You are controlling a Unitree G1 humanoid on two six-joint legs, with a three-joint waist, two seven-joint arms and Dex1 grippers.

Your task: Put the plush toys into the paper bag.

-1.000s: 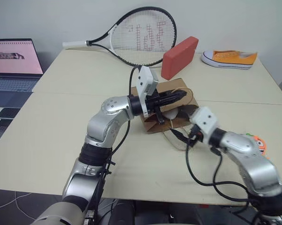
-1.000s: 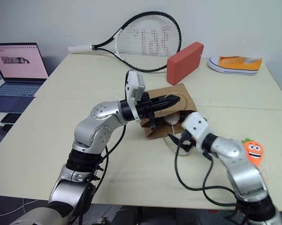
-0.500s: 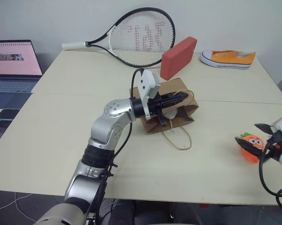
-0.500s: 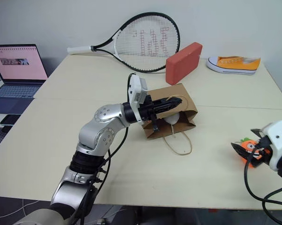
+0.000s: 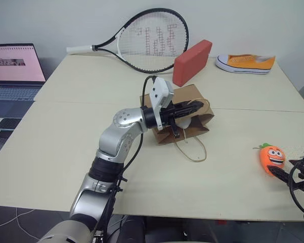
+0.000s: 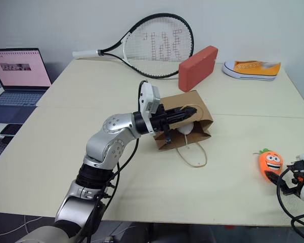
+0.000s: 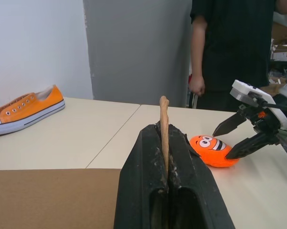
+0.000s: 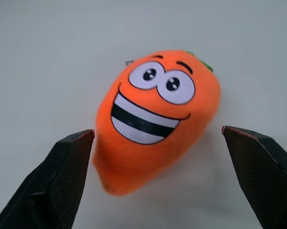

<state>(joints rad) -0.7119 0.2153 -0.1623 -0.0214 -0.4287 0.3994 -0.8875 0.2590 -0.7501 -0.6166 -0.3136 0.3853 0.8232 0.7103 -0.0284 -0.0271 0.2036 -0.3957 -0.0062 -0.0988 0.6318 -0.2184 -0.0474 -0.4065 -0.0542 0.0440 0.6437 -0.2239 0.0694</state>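
Two cream tables point(image 5: 66, 147) pushed edge to edge, seam running across the middle. Laptop point(image 5: 12, 71) open on a lower surface off the left side, pink screen lit. Tennis racket point(image 5: 141, 38) propped against the wall at the far edge, head toward the red block point(image 5: 193, 62), which leans just behind the bag. Orange-and-white sneaker point(image 5: 247, 63) far right corner, well apart from everything. Person point(image 7: 234, 47) in dark clothes standing beyond the table end, seen from the left wrist.

Paper bag point(image 5: 184, 119) lying on its side mid-table, mouth toward the front, one loop handle point(image 5: 191, 151) sprawled loose on the tabletop in front. White egg toy point(image 6: 184, 128) partly visible inside the mouth. Left gripper point(image 5: 189, 108) clamped shut on the bag's upper handle, twisted tan loop pinched between the fingers point(image 7: 148, 167).

Carrot toy point(image 5: 271, 158) on the table near the right edge, well apart from the bag, face up, green tuft pointing away. Right gripper point(image 8: 162, 191) just beside it, low, jaws spread wide on either side of the toy's narrow end, not touching it. Bare tabletop between carrot and bag mouth except the loose handle.
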